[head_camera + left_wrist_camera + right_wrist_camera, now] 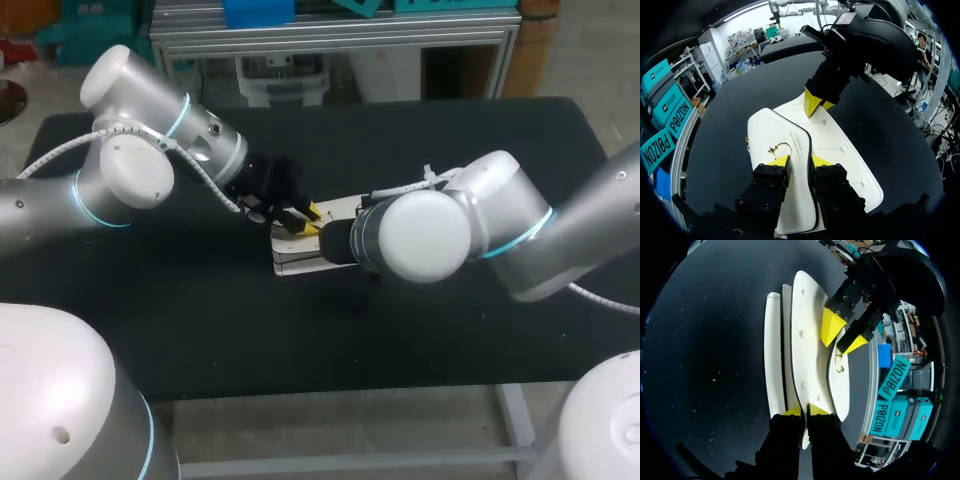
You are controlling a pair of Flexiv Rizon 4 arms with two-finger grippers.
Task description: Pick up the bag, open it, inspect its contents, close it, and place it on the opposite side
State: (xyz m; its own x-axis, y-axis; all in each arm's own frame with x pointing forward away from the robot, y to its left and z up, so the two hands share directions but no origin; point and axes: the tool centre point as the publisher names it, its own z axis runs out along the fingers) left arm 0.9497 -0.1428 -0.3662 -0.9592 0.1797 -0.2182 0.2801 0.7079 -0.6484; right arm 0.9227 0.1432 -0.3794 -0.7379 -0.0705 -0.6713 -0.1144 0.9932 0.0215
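**Status: opening step in hand.**

1. Position. The bag (292, 260) lies flat near the middle of the worktop (200, 330), between the two arms. It is not lifted clear of the surface.
2. Left claw (800, 161). It is part open around the edge of the flap (770, 132), just beside the gold clasp (776, 148). One yellow tip stands on each side of the flap.
3. Right claw (805, 411). It is closed on the thin edge of a white panel at the opposite end of the bag. The tips stand close together.
4. Progress. Only the right grasp is made. In the left wrist view the flap stands up from the body, so the opening appears begun. The interior is not in view.
5. Remaining, by judgement:
   - finish the opening;
   - inspect the contents;
   - shut the flap;
   - place the bag on the opposite side.
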